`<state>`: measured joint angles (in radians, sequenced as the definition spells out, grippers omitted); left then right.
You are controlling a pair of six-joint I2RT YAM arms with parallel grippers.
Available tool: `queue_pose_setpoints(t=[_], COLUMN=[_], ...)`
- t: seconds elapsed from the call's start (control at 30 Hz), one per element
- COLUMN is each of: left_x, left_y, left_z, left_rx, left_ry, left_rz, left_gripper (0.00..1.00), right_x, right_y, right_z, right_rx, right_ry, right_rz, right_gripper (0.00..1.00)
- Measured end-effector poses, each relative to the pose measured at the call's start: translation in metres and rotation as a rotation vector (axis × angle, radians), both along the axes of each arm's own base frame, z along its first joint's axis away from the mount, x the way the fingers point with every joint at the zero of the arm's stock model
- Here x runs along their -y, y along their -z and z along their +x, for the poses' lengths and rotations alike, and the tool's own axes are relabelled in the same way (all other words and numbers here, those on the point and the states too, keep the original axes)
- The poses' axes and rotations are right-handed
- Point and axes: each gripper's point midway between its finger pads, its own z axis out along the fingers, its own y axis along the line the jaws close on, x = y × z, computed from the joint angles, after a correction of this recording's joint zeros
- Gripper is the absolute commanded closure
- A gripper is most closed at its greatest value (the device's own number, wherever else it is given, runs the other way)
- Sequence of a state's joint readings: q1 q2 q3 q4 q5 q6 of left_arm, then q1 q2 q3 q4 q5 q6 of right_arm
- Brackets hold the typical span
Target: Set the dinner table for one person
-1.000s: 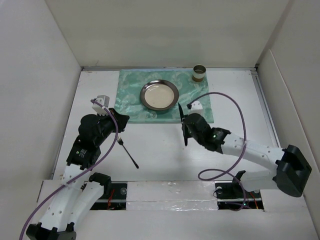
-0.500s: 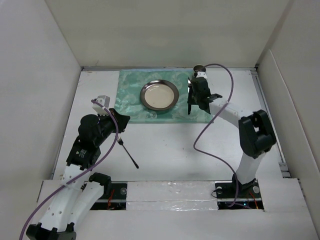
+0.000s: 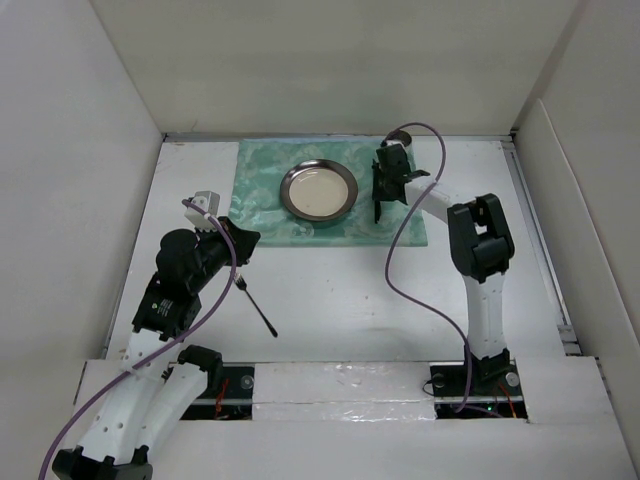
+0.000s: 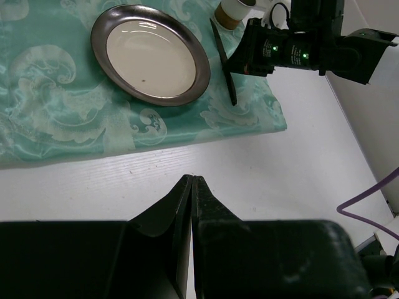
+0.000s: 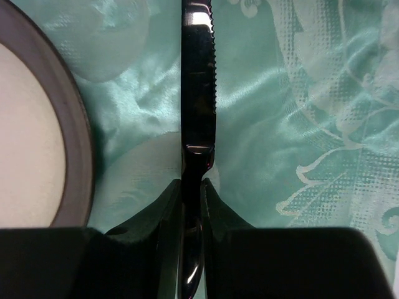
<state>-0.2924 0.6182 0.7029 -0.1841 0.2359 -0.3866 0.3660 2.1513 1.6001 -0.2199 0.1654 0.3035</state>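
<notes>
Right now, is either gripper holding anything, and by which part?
The right gripper clamps the black knife by its handle, just behind the serrated blade, over the green placemat. The left gripper is shut on nothing.

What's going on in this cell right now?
The right gripper is shut on a black serrated knife, holding it over the green placemat just right of the metal-rimmed plate. Whether it touches the cloth isn't clear. The left gripper is shut and empty, hovering over the white table. A black fork lies on the bare table near the left arm, not yet on the placemat.
</notes>
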Motion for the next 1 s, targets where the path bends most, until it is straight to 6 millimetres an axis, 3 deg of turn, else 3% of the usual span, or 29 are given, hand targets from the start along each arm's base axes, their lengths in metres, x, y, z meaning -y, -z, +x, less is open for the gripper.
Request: queue_pose_setpoints(t=[0.1,0.17,0.27,0.3,0.5,0.6,0.67,0.7,0.77,0.87,0.9,0.93,0.97,1.0], left_x=[0.0,0.0,0.0,0.0,0.0,0.0,0.0,0.0,0.0,0.0,0.001,0.001,0.0,0.0], left_y=[0.0,0.0,0.001,0.001,0.001,0.002,0.002,0.002,0.002,0.001,0.002,0.001,0.001,0.0], left_z=[0.0,0.0,0.0,0.0,0.001,0.001,0.001,0.001,0.001,0.001,0.001,0.001,0.001,0.0], left_rx=[-0.001,-0.001,-0.002,-0.003,-0.005,-0.007,-0.008,-0.008,-0.006,-0.005,-0.006,-0.005,-0.005,-0.001], left_ry=[0.0,0.0,0.0,0.0,0.0,0.0,0.0,0.0,0.0,0.001,0.002,0.002,0.002,-0.003], left_rz=[0.0,0.0,0.0,0.0,0.001,0.002,0.002,0.002,0.002,0.002,0.002,0.002,0.001,0.001], left_gripper=[1.0,1.0,1.0,1.0,1.0,1.0,1.0,1.0,1.0,1.0,1.0,1.0,1.0,1.0], right_x=[0.004,0.004,0.004,0.004,0.007,0.01,0.011,0.009,-0.004,-0.054,-0.079,-0.12,-0.127,-0.157], right_y=[0.014,0.018,0.017,0.017,0.01,-0.017,-0.05,-0.068,-0.113,-0.167,-0.176,-0.177,-0.174,-0.165], right_z=[-0.003,-0.002,0.0,0.0,-0.001,-0.012,-0.023,-0.028,-0.047,-0.092,-0.113,-0.151,-0.158,-0.187], right_rx=[-0.041,-0.056,-0.058,-0.059,-0.052,-0.018,0.041,0.083,0.187,0.353,0.388,0.413,0.409,0.394], right_ry=[0.002,0.002,0.003,0.005,0.013,0.009,0.0,-0.012,-0.059,-0.196,-0.264,-0.381,-0.402,-0.483], right_rz=[-0.012,-0.014,-0.009,-0.007,0.001,0.012,0.03,0.043,0.083,0.182,0.219,0.275,0.282,0.313], right_gripper=[1.0,0.93,0.76,0.66,0.5,0.49,0.65,0.82,0.98,1.0,1.0,1.0,1.0,1.0])
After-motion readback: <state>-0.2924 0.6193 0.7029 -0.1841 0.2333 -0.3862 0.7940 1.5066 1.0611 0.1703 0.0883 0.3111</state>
